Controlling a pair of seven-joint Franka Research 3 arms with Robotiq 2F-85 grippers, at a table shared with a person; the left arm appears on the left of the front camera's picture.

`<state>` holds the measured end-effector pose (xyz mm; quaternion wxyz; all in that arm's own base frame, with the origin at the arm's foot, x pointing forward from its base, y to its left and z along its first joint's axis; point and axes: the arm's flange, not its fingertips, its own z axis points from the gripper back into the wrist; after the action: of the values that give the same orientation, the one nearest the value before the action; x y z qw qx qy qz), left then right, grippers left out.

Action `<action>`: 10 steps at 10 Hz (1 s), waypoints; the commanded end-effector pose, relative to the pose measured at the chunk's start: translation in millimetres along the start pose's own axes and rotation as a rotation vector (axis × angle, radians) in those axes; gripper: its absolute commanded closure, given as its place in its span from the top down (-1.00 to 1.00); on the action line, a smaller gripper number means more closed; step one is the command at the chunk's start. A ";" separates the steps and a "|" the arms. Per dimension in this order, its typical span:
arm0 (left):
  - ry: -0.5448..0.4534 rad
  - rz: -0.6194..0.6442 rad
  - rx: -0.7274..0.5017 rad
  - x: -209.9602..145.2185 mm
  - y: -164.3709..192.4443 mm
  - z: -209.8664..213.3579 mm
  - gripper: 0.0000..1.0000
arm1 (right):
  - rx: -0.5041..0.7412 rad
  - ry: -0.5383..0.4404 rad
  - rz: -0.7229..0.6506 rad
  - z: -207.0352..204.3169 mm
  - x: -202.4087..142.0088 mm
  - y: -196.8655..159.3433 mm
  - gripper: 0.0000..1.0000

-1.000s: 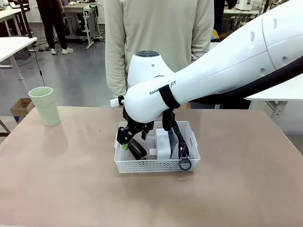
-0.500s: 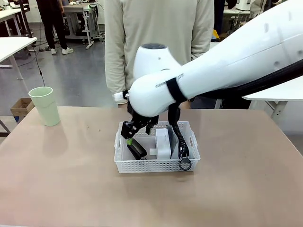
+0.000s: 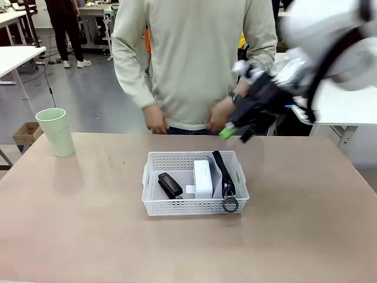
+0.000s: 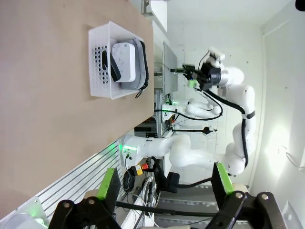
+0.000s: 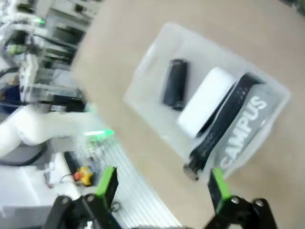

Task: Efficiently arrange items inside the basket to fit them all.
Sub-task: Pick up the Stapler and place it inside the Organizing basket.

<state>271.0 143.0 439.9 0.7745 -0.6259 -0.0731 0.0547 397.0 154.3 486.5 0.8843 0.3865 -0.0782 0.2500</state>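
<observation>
Basket: the white basket [image 3: 194, 207] sat mid-surface, just in front of the person.
Contents: the black stapler [image 3: 169, 184] lay in the left part. The white box [image 3: 203, 178] stood beside it. The grey pouch [image 3: 222, 172] stood on edge between the box and the right wall, its ring pull [image 3: 230, 205] at the front rim.
Item outside: the pale green cup [image 3: 56, 132] stood upright at the far left of the surface, well apart from the basket and not yet packed.
Right end effector: the right end effector [image 3: 235, 135] was blurred, high above the far right of the surface, with jaws spread and nothing between them.
Left end effector: the left end effector [image 4: 165, 181] had its jaws wide apart and empty, and was well clear of the basket.
Risk, person: the right end effector was close to the person's hand [image 3: 219, 119], so a sweep across could have struck it.
Risk, space: little room looked free beside the stapler, so the cup could have jammed on the rim or shoved the stapler.
Risk, cup: it looked light and tall, so an off-centre pinch could have tipped or crushed it.
Risk, pouch: standing on edge, a nudge could have toppled it and taken up the free space.
Risk, ring: a finger lowered near the front right corner could have snagged the ring and dragged the pouch.
</observation>
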 end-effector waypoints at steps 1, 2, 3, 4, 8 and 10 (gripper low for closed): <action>0.008 0.004 -0.008 -2.3 -2.6 1.2 1.00 | 0.322 -0.168 -0.194 67.1 -132.1 -75.1 1.00; 0.008 0.004 -0.008 -2.3 -2.6 1.2 1.00 | 0.397 -0.243 -0.267 75.6 -168.3 -105.0 1.00; 0.008 0.004 -0.008 -2.3 -2.6 1.2 1.00 | 0.474 -0.301 -0.280 74.0 -202.8 -133.0 1.00; 0.008 0.004 -0.008 -2.3 -2.6 1.2 1.00 | 0.513 -0.375 -0.306 65.4 -233.4 -157.1 1.00; 0.008 0.004 -0.008 -2.3 -2.6 1.2 1.00 | 0.482 -0.321 -0.289 101.9 -194.7 -134.6 1.00; 0.008 0.004 -0.008 -2.3 -2.6 1.2 1.00 | 0.482 -0.321 -0.289 101.9 -194.7 -134.6 1.00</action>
<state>271.2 142.7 439.5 0.7744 -0.6262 -0.0720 0.0546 304.7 -65.9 402.0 0.7744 0.6189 -0.0990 0.0861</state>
